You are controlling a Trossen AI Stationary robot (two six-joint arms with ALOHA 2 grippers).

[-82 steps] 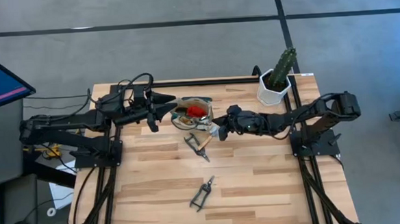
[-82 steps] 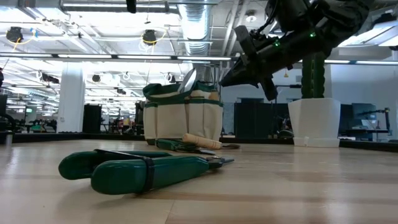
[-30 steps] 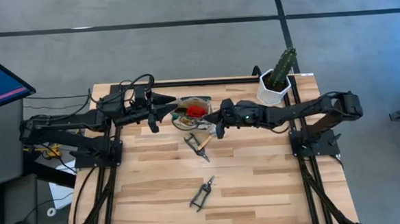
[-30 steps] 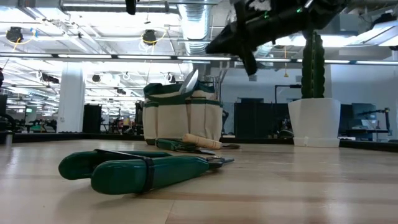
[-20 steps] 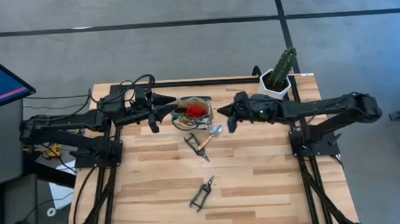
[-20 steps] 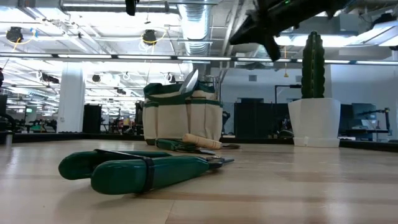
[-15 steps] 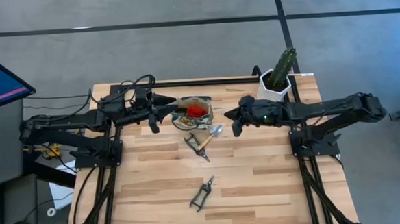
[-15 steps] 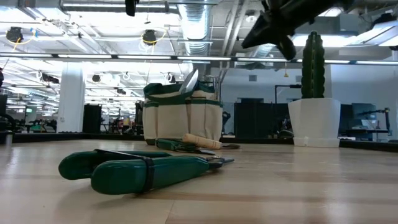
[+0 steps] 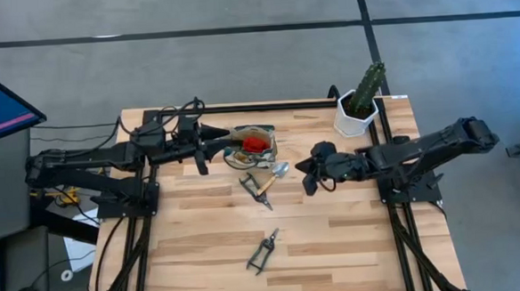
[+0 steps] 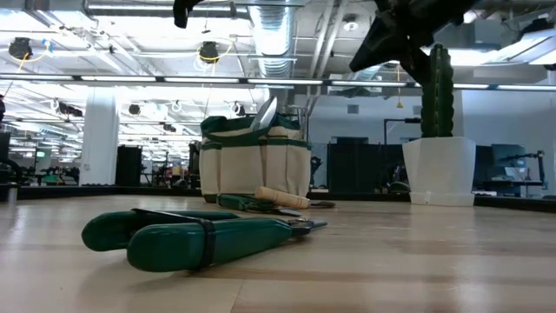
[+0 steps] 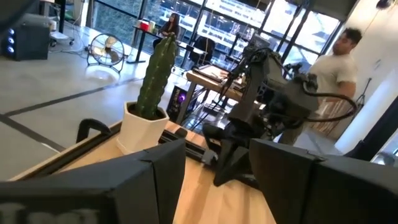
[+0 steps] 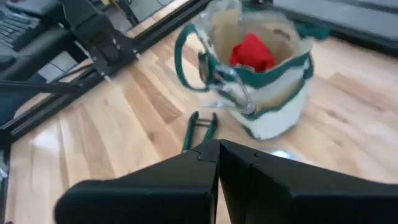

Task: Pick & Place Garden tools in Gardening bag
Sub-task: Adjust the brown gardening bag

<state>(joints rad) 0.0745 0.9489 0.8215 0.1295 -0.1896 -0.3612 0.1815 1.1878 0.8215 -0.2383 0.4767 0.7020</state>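
Tools still lying beside the bag

Gardening bag (image 9: 253, 144) stands at the far middle of the bench (image 9: 336, 239), and everything else is placed from it. A red cloth-like thing (image 9: 256, 143) already sits inside it, and the low view shows a pale blade sticking up over its rim. Just in front of the bag lie the trowel (image 9: 277, 170) and a small pair of green-handled snips (image 9: 260, 186), touching or nearly so. The pruning shears (image 9: 264, 250) lie well apart from the bag, toward the near edge.

The right hand (image 9: 305, 172) hangs to the right of the bag, close to the trowel, its fingers pressed together and empty. The left hand (image 9: 233, 143) hovers well above the bag's left side with its fingers apart.

To do the next pick well, I judge the right hand should spread its fingers before it drops, line up across a handle, not the blade, and take only one of the two close-lying tools. The left hand would help by steadying the bag's mouth.

Against the earliest frames, the right hand has drawn back from over the tools in front of the bag, swung out to the right, and risen. The tools and the left arm lie as they did.
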